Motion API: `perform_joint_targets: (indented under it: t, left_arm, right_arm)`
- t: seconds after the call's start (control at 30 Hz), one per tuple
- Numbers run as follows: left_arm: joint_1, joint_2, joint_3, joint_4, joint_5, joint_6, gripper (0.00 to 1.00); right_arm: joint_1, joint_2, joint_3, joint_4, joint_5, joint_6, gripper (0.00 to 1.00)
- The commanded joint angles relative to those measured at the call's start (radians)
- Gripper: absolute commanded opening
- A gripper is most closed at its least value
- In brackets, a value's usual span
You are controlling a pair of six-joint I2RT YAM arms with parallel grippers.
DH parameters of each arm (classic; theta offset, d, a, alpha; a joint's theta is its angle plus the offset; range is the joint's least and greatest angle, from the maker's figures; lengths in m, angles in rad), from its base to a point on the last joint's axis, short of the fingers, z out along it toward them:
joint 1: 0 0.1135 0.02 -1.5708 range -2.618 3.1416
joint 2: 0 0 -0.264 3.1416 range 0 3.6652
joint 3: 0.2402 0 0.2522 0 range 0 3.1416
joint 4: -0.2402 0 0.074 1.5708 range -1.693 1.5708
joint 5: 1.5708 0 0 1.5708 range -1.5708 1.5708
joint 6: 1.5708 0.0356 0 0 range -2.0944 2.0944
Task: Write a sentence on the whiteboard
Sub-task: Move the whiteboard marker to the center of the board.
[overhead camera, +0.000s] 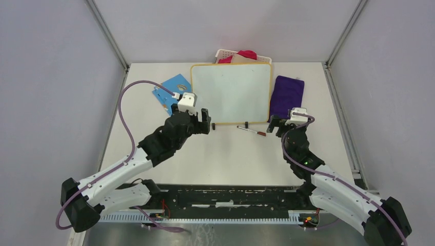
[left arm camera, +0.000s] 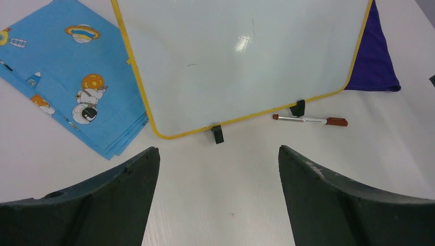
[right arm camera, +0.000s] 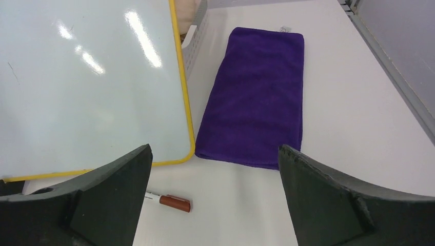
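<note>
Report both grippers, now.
Left gripper: open, holding nothing.
Right gripper: open, holding nothing; the marker lies free on the table.

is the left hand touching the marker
Apart. The left wrist view shows the marker lying beyond the open left hand, with bare table between them.

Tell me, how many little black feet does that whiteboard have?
2: one foot near the front-left corner of the whiteboard, another beside the marker. Any at the back could be hidden.
</note>
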Motion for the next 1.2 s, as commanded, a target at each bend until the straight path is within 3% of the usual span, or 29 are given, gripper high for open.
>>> perform_joint_targets:
  t: [0.0, 0.37, 0.63, 1.17]
  left_arm:
    - [-0.005, -0.035, 0.002, 0.072, 0.058, 0.025, 0.91]
    - [-0.004, 0.027, 0.205, 0.057, -0.090, 0.203, 0.88]
    - [0.065, -0.046, 0.098, 0.060, 0.042, 0.045, 0.90]
    - [0.063, -0.035, 0.102, 0.011, -0.067, 0.048, 0.92]
  right_arm:
    - [0.003, 0.008, 0.019, 0.005, -0.026, -0.024, 0.98]
    - [0.003, 0.168, 0.135, -0.089, -0.264, -0.088, 0.94]
    - [0.002, 0.235, 0.181, -0.161, -0.339, -0.109, 0.93]
    - [0.003, 0.458, 0.143, -0.047, -0.407, -0.060, 0.79]
